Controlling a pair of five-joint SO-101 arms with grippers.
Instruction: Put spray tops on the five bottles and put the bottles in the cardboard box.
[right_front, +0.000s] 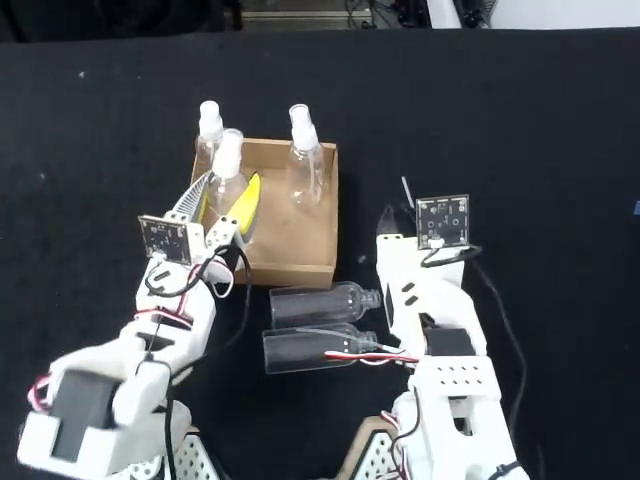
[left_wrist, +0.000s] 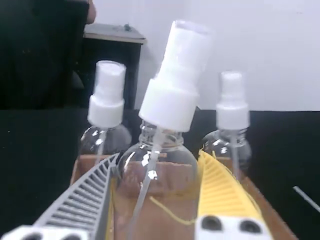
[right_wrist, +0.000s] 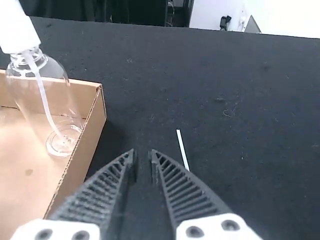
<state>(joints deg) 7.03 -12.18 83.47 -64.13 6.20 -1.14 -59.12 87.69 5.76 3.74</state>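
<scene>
My left gripper (right_front: 228, 195) sits left of centre in the high view, over the left part of the cardboard box (right_front: 300, 250). Its grey finger (left_wrist: 85, 200) and yellow finger (left_wrist: 222, 190) press on the clear body of the tilted bottle (left_wrist: 157, 165), one on each side, so I am holding that bottle. It wears a white spray top (left_wrist: 175, 75), and its dip tube runs down inside it. It leans rather than standing straight. I cannot tell whether its base touches the box floor.

The second bottle (right_front: 305, 165), also capped, stands upright on the box floor in the right part of the box, near the upper edge. The third bottle (right_front: 209, 135), also capped, stands at the box's upper left corner. I cannot tell whether it is inside the wall or just behind it.

My right gripper (right_wrist: 142, 155) lies right of centre in the high view, on the black table (right_front: 550, 150) side of the box, just beside its right wall. Its dark fingers are drawn in to a narrow slit with nothing between them. A thin white tube (right_wrist: 182, 150) lies on the table near their tips.

The two bare bottles (right_front: 320, 325) lie on their sides in the lower centre of the high view, below the box and between my two arms. They are parallel and just beside each other, with open necks pointing toward the right edge. A red and white cable (right_front: 365, 355) from my right arm crosses the neck of the lower one.
</scene>
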